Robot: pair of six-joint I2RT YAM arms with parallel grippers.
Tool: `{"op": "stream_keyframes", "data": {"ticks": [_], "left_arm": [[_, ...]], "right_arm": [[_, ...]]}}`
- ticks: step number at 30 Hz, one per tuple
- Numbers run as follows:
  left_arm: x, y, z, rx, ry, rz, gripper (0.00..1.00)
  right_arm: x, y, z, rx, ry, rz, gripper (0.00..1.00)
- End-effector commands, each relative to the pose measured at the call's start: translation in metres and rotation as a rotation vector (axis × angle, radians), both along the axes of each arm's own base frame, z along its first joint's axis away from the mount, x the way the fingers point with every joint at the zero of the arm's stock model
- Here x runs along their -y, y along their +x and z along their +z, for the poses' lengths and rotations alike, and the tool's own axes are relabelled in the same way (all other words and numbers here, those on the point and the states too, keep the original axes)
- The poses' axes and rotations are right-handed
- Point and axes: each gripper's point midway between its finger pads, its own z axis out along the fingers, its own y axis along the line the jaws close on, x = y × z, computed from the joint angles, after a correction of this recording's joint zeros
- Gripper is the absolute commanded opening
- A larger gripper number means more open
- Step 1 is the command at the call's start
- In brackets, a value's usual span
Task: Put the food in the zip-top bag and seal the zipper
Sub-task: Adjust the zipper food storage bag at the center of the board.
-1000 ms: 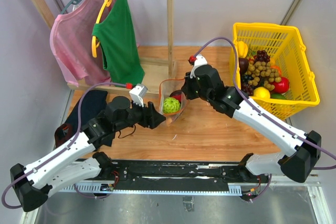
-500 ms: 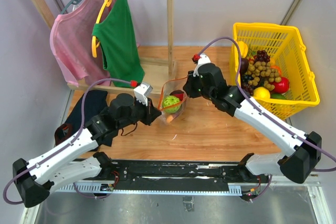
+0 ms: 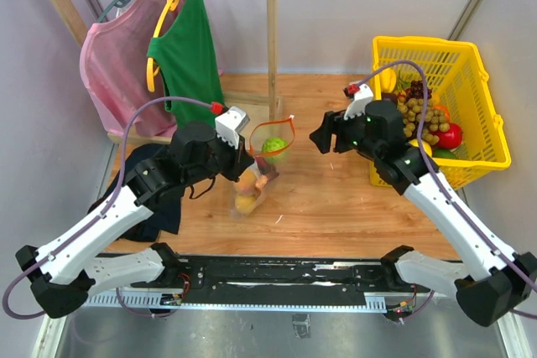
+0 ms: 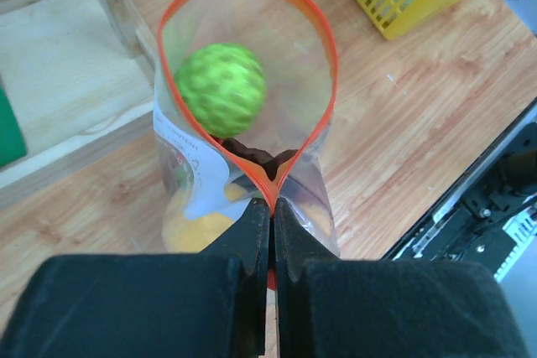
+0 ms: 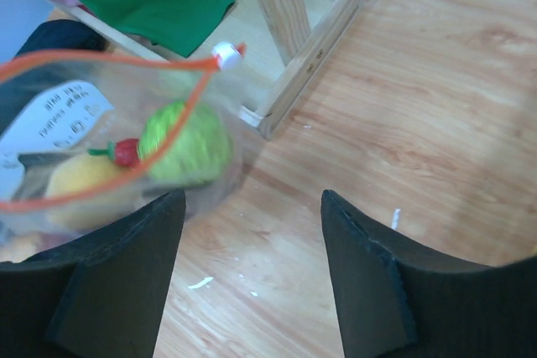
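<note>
half hidden under the green ball: something dark. seen inside the zip-top bag: one green ball, two yellow-orange fruits, one red pepper. left pincer pinched tight on the zipper, bag just ahead. right pincer spread wide, holding nothing, bag ahead-left.

In the overhead view the lower half of the zip-top bag is blurred, and its contents merge into yellow-orange smears. From the left wrist, a dark item under the green bumpy ball cannot be identified. The white label and the left gripper cover most of a yellow fruit. The right wrist view cuts the bag off at its left edge, and the label's print is unreadable.
</note>
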Motion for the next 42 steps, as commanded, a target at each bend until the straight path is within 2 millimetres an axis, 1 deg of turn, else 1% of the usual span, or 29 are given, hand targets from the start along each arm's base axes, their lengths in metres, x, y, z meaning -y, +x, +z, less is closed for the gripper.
{"op": "stream_keyframes", "data": {"ticks": [1, 2, 5, 8, 10, 13, 16, 17, 19, 21, 24, 29, 33, 37, 40, 42], "left_arm": [[-0.010, 0.002, 0.010, 0.067, 0.074, -0.006, 0.00], [-0.010, 0.002, 0.011, 0.073, 0.075, -0.012, 0.00], [-0.008, -0.003, 0.011, 0.098, 0.076, -0.058, 0.00], [-0.010, -0.004, 0.010, 0.142, 0.076, -0.076, 0.00], [-0.011, -0.007, 0.008, 0.157, 0.074, -0.092, 0.00], [-0.012, -0.010, 0.001, 0.194, 0.092, -0.135, 0.00], [-0.013, -0.012, -0.006, 0.231, 0.108, -0.162, 0.00], [-0.013, -0.013, -0.007, 0.247, 0.114, -0.175, 0.00], [-0.014, -0.017, -0.007, 0.288, 0.116, -0.206, 0.00], [-0.015, -0.020, -0.009, 0.330, 0.128, -0.243, 0.00], [-0.016, -0.026, -0.012, 0.391, 0.149, -0.299, 0.00], [-0.020, -0.023, -0.010, 0.466, 0.177, -0.302, 0.00], [-0.016, -0.026, -0.018, 0.537, 0.225, -0.384, 0.00], [-0.017, -0.029, -0.017, 0.584, 0.214, -0.398, 0.00], [-0.019, -0.034, -0.012, 0.634, 0.193, -0.403, 0.00], [-0.020, -0.038, -0.015, 0.659, 0.183, -0.418, 0.00]], "right_arm": [[0.015, -0.005, 0.006, 0.156, -0.051, 0.147, 0.68], [0.017, -0.007, 0.005, 0.175, -0.053, 0.172, 0.69], [0.018, -0.011, 0.000, 0.237, -0.053, 0.270, 0.76], [0.004, -0.016, 0.000, 0.318, -0.019, 0.374, 0.78], [-0.006, -0.023, -0.003, 0.325, 0.007, 0.453, 0.78], [-0.012, -0.028, -0.003, 0.351, 0.000, 0.535, 0.79], [-0.017, -0.030, -0.003, 0.365, 0.015, 0.569, 0.79], [-0.018, -0.026, -0.003, 0.452, -0.042, 0.608, 0.81], [-0.022, -0.022, -0.005, 0.497, -0.061, 0.645, 0.83], [-0.027, -0.017, -0.009, 0.516, -0.069, 0.675, 0.83], [-0.031, -0.013, -0.015, 0.520, -0.082, 0.716, 0.80], [-0.032, -0.014, -0.012, 0.538, -0.098, 0.728, 0.79], [-0.034, -0.017, -0.015, 0.558, -0.127, 0.755, 0.79], [-0.037, -0.019, -0.023, 0.579, -0.144, 0.805, 0.79], [-0.037, -0.015, -0.032, 0.598, -0.169, 0.818, 0.79], [-0.040, -0.013, -0.035, 0.601, -0.166, 0.831, 0.79]]}}
